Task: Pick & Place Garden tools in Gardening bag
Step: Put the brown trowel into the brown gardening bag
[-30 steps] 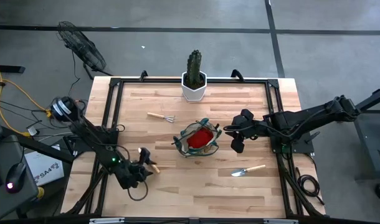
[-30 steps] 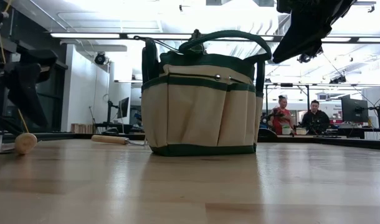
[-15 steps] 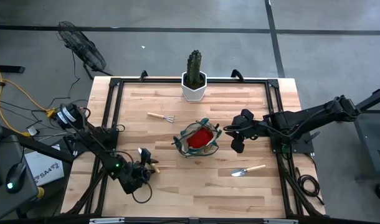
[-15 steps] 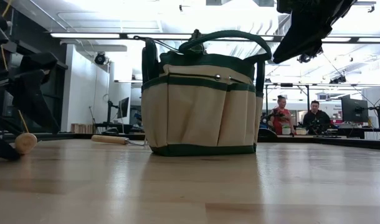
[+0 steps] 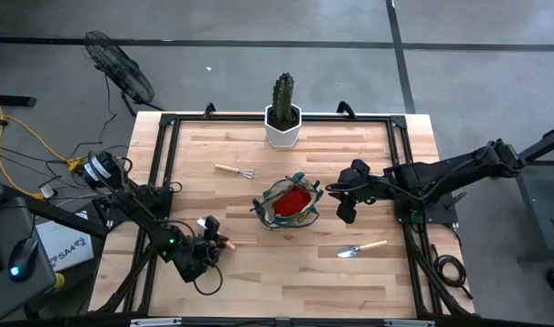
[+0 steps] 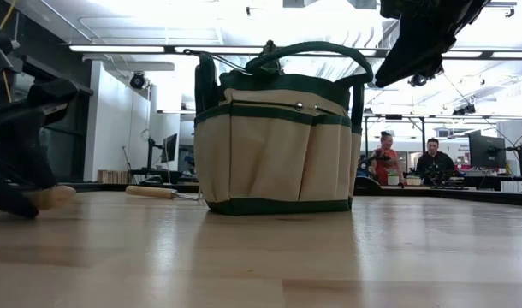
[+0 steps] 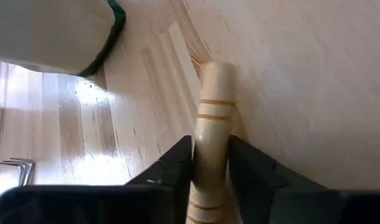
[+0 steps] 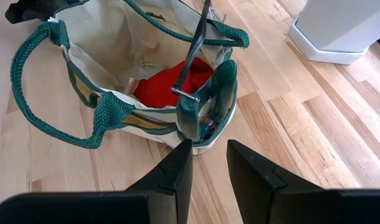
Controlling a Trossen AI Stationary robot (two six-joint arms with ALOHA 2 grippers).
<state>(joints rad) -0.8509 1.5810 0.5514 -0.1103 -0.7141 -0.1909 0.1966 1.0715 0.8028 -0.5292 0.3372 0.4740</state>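
Left wrist view shows the left hand (image 7: 210, 168) clamped on a trowel's (image 7: 210, 134) wooden handle against the table (image 7: 302, 74). Next, I judge: lift it over the gardening bag (image 5: 288, 203). The right hand (image 8: 207, 163) hovers beside the bag, fingers apart, empty.

You have the left gripper (image 5: 210, 243) low at the table's (image 5: 259, 263) front left, over a wooden-handled trowel (image 5: 221, 242). The right gripper (image 5: 343, 205) hangs just beside the gardening bag (image 5: 288, 203), where a red glove (image 5: 294, 199) shows inside. A mini rake (image 5: 233, 171) lies behind the bag, another trowel (image 5: 362, 248) lies front right, and the cactus (image 5: 282, 111) stands at the back edge
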